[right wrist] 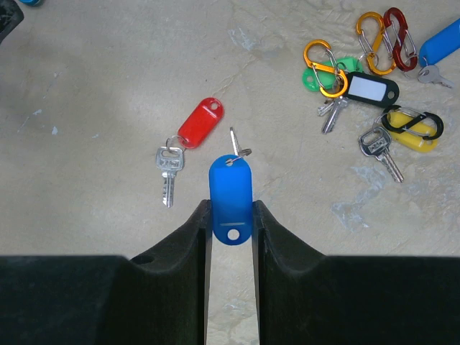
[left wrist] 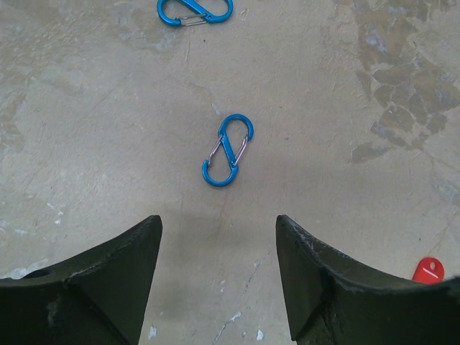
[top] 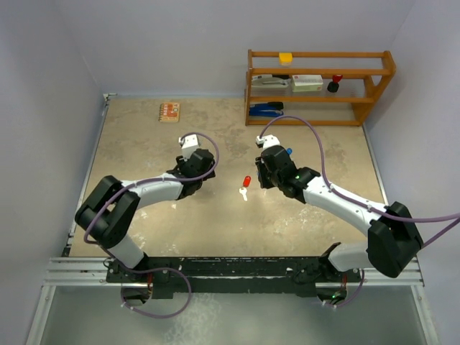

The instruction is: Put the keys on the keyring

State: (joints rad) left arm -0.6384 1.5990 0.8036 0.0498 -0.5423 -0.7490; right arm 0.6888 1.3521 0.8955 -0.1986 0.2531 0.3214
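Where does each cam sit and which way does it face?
Top external: above and behind the bases, looking down on the table; left arm and right arm show.
Left wrist: on the left arm, facing down past the open left gripper at a blue S-clip.
Right wrist: facing down; right gripper pinches the blue-tagged key.
Shared: top and right wrist both show the red-tagged key.

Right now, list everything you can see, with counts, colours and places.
blue S-clips: two, blue, table, left wrist view.
red-tagged key: one, red, mid-table.
key tags: four, green, black, yellow, blue, clustered upper right of right wrist view.
other S-clips: four, two orange, red, black, same cluster.
wooden shelf: one, brown, far right.
stapler: one, blue, lower shelf.
yellow block: one, yellow, shelf top.
small pack: one, orange-red, far left.
table: one, beige, underneath.
left gripper: one, black, open, empty.
right gripper: one, black, shut on blue-tagged key.
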